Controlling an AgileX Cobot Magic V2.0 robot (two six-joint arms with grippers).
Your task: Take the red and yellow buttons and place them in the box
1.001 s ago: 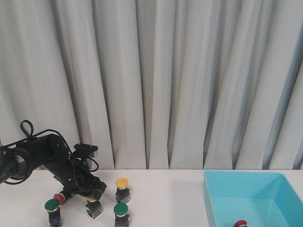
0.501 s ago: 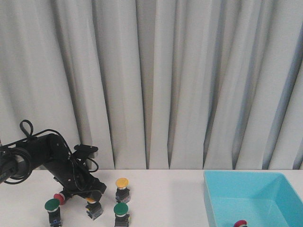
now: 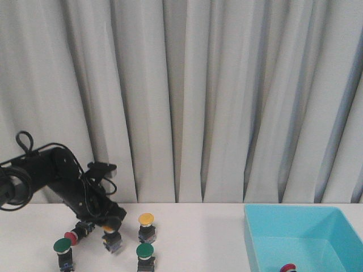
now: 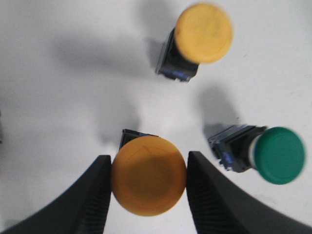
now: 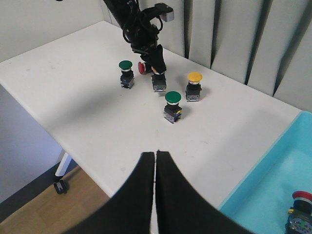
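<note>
A: What moved?
B: My left arm has risen a bit since a second ago, and the orange-yellow button came up with it — in the front view it now sits higher, between the red button on the table and the free yellow button.

A: Jaw state?
B: Left gripper is clamped on that button, one finger pressed to each side of its cap. Right gripper — fingers pressed together, nothing between them, hanging over the table's near edge.

A: Any labels or text?
B: None I can read. Button bodies are too small and blurred.

A: Containers?
B: The turquoise box sits at the table's right end, well apart from the button cluster. Inside it, one red-capped button in the box near the front; the rest of the floor I can see is bare blue.

A: Other buttons?
B: On the table: one green button at front left, another green button in front of the free yellow one. In my left wrist view the second green one stands upright, seen at a slant.
</note>
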